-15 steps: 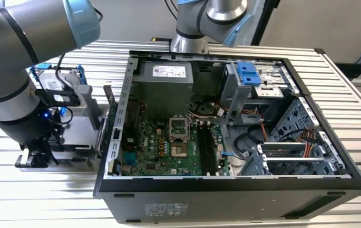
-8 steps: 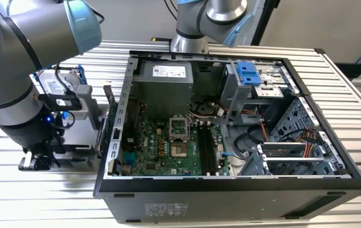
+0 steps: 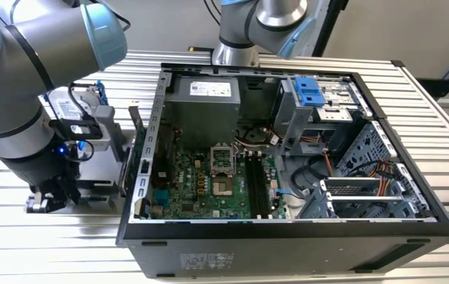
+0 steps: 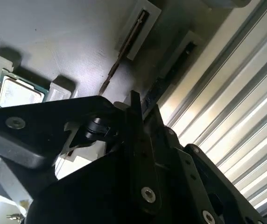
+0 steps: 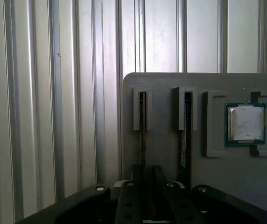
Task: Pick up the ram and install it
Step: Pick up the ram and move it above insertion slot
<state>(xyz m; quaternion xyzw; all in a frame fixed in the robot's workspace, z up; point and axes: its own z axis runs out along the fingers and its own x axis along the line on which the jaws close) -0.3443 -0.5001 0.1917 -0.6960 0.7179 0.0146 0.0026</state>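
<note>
A ribbed table [image 3: 445, 118] is carrying an open computer case [image 3: 287, 236]; beside it the arm [image 3: 19, 118] is reaching down over a grey tray [image 5: 166, 154]. The gripper [image 5: 146, 179] is sitting low, in line with the ram [image 5: 143, 112] (standing on edge in a tray slot); its grip cannot be judged.

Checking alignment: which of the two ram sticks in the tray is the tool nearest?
The ram stick farther from the processor chip, beside the tray's edge; the other stick stands next to the chip.
</note>
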